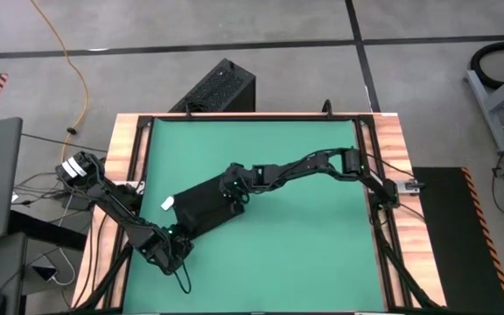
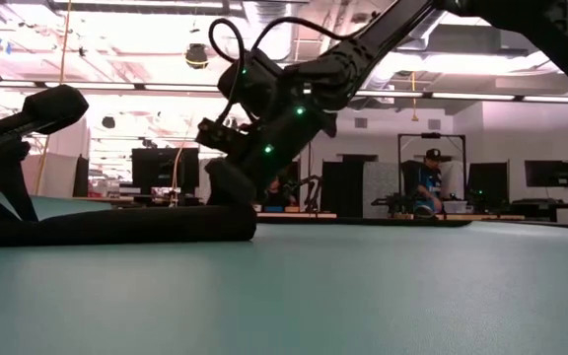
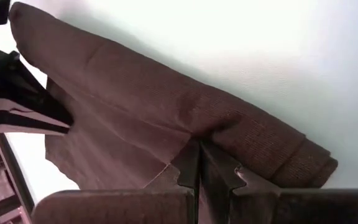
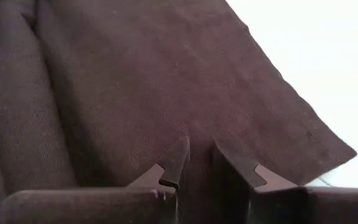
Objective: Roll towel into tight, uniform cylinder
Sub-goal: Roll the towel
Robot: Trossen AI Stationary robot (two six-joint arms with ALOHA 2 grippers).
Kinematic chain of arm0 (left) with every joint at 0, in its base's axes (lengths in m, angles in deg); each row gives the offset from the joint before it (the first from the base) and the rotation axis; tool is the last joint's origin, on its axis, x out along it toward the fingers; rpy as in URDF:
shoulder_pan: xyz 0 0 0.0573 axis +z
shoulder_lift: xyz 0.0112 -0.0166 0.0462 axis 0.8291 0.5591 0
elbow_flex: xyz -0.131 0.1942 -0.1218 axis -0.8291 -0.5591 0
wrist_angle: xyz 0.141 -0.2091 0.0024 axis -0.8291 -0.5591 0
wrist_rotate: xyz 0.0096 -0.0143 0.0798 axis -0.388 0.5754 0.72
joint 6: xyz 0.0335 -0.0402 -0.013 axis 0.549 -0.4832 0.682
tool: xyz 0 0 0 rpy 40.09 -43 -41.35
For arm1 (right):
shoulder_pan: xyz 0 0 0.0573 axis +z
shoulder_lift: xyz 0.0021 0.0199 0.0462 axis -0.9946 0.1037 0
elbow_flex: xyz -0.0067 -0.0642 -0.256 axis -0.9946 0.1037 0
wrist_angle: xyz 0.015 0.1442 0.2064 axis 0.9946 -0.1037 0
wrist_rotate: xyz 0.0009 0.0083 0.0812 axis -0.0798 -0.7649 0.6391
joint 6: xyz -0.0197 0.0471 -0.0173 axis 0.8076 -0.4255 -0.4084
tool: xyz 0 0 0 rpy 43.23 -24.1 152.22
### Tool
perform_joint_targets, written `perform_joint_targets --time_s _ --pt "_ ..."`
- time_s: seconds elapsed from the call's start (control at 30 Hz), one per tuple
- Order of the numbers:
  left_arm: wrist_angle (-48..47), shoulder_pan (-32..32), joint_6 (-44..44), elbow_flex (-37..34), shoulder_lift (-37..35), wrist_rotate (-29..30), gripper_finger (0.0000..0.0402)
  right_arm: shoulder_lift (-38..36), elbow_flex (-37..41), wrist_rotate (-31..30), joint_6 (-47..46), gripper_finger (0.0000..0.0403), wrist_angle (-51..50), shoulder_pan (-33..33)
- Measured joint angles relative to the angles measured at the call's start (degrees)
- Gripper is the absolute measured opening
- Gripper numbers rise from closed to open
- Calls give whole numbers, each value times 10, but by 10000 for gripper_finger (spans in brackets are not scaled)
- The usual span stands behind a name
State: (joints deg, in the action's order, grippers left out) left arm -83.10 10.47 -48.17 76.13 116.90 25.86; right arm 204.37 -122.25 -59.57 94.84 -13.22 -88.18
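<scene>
Left pincer [image 1: 178, 234] sits at the towel's [image 1: 204, 204] 7 o'clock end, low over the green mat [image 1: 304, 254]. In the left wrist view its fingers [image 3: 190, 167] are pressed together on a fold of the cloth, pinching the towel [image 3: 166, 118] at the edge of a rolled band.

Right pincer [image 1: 234, 194] is on the towel's 3 o'clock end, its arm reaching in from 3 o'clock across the mat. In the right wrist view the fingers [image 4: 178, 163] stand a narrow gap apart, tips pressed down onto the flat cloth [image 4: 142, 81]; whether cloth is caught between them cannot be told.

Towel: black, lying on the mat left of centre, long axis running from 7 o'clock to 2 o'clock. Small white tag [image 1: 167, 204] shows at its 9 o'clock edge. Partly rolled: the left wrist view shows a thick rolled band along one side with a looser flat flap beside it; the right wrist view shows a rolled ridge beside a flat sheet ending in a loose corner.

Low view: towel [image 2: 116, 225] lies as a long, low dark roll on the mat [image 2: 363, 296], the right arm's pincer [image 2: 227, 187] coming down onto its end.

Counter [image 1: 131, 149] has wood side strips framing the mat. Black ribbed box [image 1: 217, 87] stands on the floor beyond the counter's 12 o'clock edge. Person [image 2: 426, 182] seated in the room behind, well apart from the counter.
</scene>
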Motion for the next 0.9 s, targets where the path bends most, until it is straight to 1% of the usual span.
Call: perform_joint_targets --time_s 0.1,0.23,0.33,0.4,0.47,0.6,0.67,0.8,0.9 --pt "0 0 17 0 0 0 0 -5 7 -10 -17 96 -16 2" --pt "0 6 71 0 0 5 0 -14 7 -34 -46 96 -94 5" --pt "5 26 96 0 0 13 0 -15 7 -35 -87 96 -150 9" --pt "24 45 109 0 0 16 0 -14 7 -37 -109 96 -177 13" --pt "63 64 131 0 0 11 0 -14 8 -43 -133 96 -195 21" --pt "165 102 196 -12 0 -16 0 -17 8 -88 -165 96 -215 42" --pt "195 117 213 -21 -1 -27 0 -22 9 -117 -169 96 -232 52" --pt "199 133 227 -28 -1 -31 0 -57 10 -185 -193 96 -283 70" --pt "196 134 243 -32 -1 -34 0 -95 16 -214 -199 96 -345 82"
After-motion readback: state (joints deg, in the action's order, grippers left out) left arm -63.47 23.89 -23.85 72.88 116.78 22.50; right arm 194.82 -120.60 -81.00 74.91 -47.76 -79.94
